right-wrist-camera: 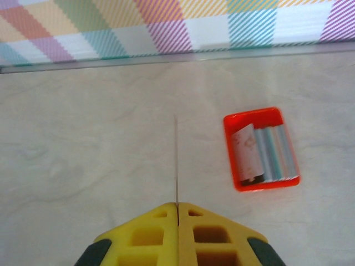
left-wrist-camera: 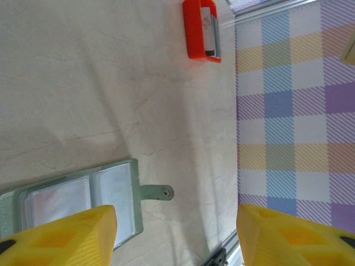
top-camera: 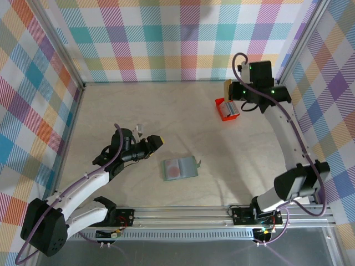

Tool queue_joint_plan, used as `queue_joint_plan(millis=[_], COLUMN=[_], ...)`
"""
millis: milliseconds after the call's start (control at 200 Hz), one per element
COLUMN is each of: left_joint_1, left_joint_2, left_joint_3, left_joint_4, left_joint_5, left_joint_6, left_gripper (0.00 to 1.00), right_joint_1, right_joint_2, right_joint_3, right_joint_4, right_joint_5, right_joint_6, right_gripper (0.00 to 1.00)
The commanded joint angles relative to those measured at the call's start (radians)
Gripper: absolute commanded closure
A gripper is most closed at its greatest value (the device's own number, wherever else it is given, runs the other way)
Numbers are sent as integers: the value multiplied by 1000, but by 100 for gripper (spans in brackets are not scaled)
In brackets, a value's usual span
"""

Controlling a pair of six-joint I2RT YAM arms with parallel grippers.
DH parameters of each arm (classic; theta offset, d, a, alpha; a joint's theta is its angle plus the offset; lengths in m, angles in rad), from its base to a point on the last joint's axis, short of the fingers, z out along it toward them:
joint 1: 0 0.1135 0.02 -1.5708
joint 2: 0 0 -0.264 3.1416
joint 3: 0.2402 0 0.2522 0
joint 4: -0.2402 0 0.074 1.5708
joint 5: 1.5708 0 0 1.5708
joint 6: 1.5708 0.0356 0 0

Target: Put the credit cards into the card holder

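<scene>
In the red box (right-wrist-camera: 258, 114), cards (right-wrist-camera: 272, 152); right gripper (right-wrist-camera: 177, 206) pinches card (right-wrist-camera: 176, 160), left gripper (left-wrist-camera: 175, 217) spread

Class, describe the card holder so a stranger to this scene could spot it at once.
Look at the pale table, toward its near edge. The card holder lies open and flat in the middle. Unlike the red box farther back, it is grey-green with a small side tab.
</scene>
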Motion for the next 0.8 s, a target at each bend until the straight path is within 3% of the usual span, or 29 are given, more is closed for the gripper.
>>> queue_joint_plan(millis=[0,155,350,590,795], left_joint_1=[11,11,7,-23,-112], left_joint_2=[-14,-4,11,34,118], left_joint_3=[11,52,125,172,255], left_joint_4=[72,137,214,403,487], left_joint_5=[37,70,94,70,88], left_joint_6=[-39,-111,-199,-329,-321], left_gripper=[41,40,40,43,44], right_joint_1=[0,1,6,36,68], right_joint_2=[-80,-185,-229,-254,-245], right_joint_3=[-102,-217,-308,-385,-402], right_joint_4=[126,272,429,556,615], right_joint_5=[-173,-405,-595,-670,-720], right_joint_6=[112,256,523,682,775], right_gripper=[100,100,100,100,100])
